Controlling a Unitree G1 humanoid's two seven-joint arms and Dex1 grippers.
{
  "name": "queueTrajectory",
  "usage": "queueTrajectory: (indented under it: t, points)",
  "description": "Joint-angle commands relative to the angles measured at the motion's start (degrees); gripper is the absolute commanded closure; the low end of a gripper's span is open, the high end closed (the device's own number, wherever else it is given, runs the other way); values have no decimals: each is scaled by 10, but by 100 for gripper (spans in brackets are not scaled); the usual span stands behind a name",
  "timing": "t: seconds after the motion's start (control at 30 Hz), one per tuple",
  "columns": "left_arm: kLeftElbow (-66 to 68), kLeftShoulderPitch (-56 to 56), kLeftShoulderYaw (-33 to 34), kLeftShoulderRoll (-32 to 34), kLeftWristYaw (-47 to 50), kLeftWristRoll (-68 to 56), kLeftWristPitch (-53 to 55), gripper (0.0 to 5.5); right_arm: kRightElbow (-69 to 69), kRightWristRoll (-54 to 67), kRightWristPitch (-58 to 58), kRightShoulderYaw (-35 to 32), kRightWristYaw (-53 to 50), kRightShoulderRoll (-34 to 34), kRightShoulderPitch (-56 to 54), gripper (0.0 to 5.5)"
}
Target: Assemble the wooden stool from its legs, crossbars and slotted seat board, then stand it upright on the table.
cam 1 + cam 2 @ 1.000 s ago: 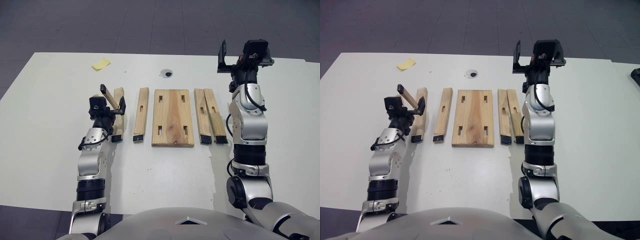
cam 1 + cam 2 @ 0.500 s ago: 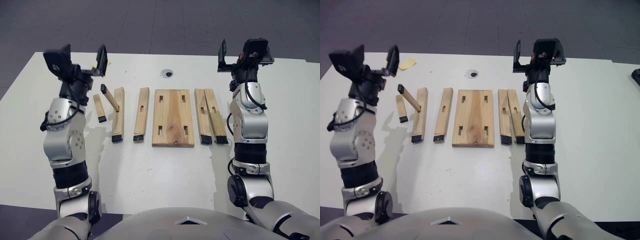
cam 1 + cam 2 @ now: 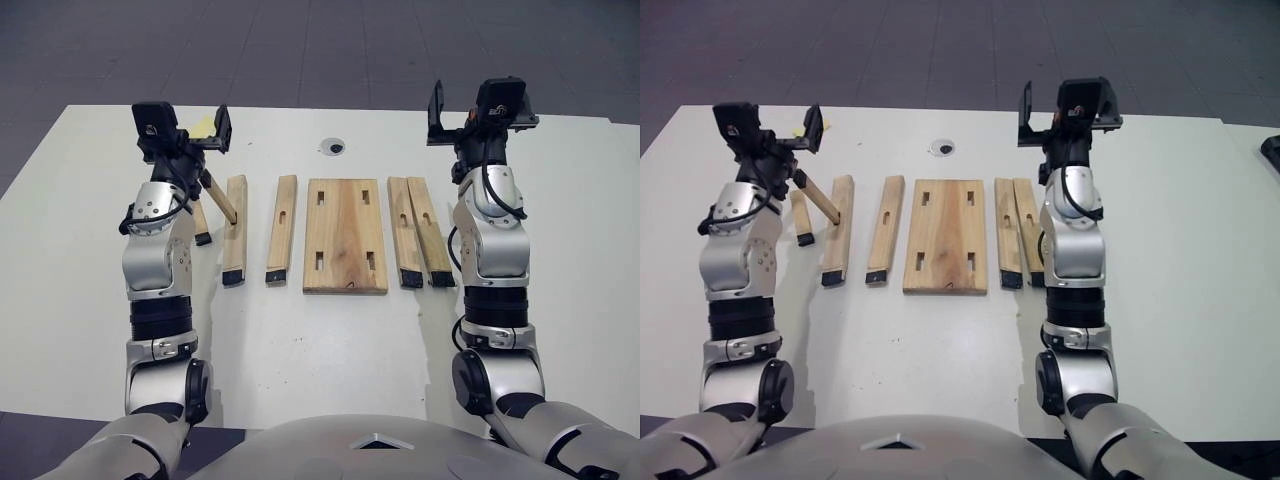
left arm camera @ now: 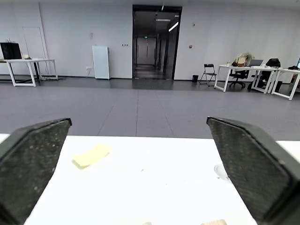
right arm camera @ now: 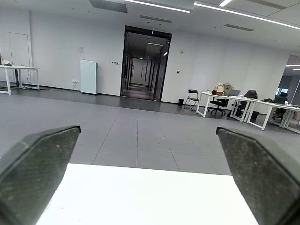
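Observation:
The slotted seat board (image 3: pixel 345 235) lies flat mid-table. Two legs (image 3: pixel 235 230) (image 3: pixel 283 228) lie to its left, and two more legs (image 3: pixel 403 232) (image 3: pixel 430 234) lie side by side to its right. A crossbar (image 3: pixel 222 196) stands up from the slot of the leftmost leg, and another short crossbar (image 3: pixel 200 222) lies beside it. My left gripper (image 3: pixel 190 135) is raised just behind these crossbars, open and empty, its fingers (image 4: pixel 33 164) wide apart. My right gripper (image 3: pixel 470 105) is raised behind the right legs, also open and empty, with its pads (image 5: pixel 262 164) spread.
A yellow sticky note (image 4: pixel 91 155) lies on the white table (image 3: pixel 330 330) at the far left. A round cable hole (image 3: pixel 335 148) sits behind the seat board. The near half of the table has free room.
My left gripper rose from the upright crossbar, leaving it standing in the leg's slot, swung up and outward, then came back inward above the crossbars. The right arm barely moved.

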Motion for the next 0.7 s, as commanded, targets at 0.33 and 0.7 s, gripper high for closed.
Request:
queueTrajectory:
  t: [0.33,0.7]
  points:
    - [-3,-75,16,-3,16,-15,-3,12,3,3,4,3,1,1,-5,10]
    - [193,3,-46,-25,-24,42,-89,12,-1,4,9,0,1,-1,1,10]
